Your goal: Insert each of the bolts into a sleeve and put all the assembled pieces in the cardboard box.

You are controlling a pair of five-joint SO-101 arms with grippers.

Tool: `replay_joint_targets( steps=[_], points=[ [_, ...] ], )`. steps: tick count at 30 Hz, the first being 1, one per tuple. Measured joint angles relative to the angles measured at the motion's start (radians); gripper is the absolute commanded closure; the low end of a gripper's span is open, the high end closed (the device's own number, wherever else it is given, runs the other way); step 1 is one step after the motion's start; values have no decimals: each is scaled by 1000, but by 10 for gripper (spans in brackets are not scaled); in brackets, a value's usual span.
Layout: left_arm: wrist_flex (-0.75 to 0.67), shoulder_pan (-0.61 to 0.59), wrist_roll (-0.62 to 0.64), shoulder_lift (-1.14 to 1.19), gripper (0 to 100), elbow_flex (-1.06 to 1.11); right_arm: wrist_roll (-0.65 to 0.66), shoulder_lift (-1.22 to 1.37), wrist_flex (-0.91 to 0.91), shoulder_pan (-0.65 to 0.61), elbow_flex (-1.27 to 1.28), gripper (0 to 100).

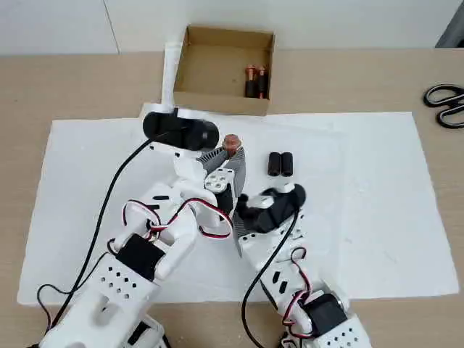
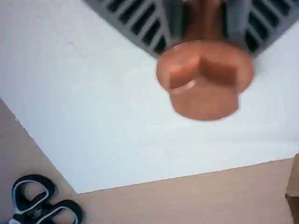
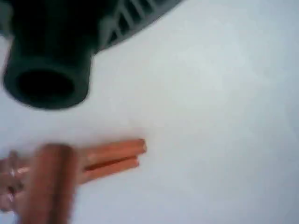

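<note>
Covering the tan table (image 1: 72,80), white sheet (image 1: 377,203), left fingers (image 2: 133,14) gripping bolt (image 2: 205,79), right fingers (image 3: 135,18) gripping sleeve (image 3: 46,70), scissors (image 1: 446,103) aside.

High camera overlooks table (image 1: 72,87); wrist cameras sit close.

A: Entry one, the support?
B: Tan wooden table (image 1: 72,87). One large white sheet (image 1: 377,217) lies flat across its centre.
A: Further entries directly on the tabletop?
B: Cardboard box (image 1: 217,101), open-topped, at 12 o'clock against the sheet's far edge. Black-handled scissors (image 1: 448,106) at 2 o'clock, just beside the sheet's corner.
</note>
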Motion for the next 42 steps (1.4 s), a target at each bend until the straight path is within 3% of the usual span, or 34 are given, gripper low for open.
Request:
replay_joint_targets(
  steps=[17, 42],
  points=[
    [-2, 21, -6, 0, 994, 46, 0, -2, -28, -15, 3, 995],
    [161, 48, -46, -3, 994, 15, 0, 0, -28, -18, 3, 995]
  ],
)
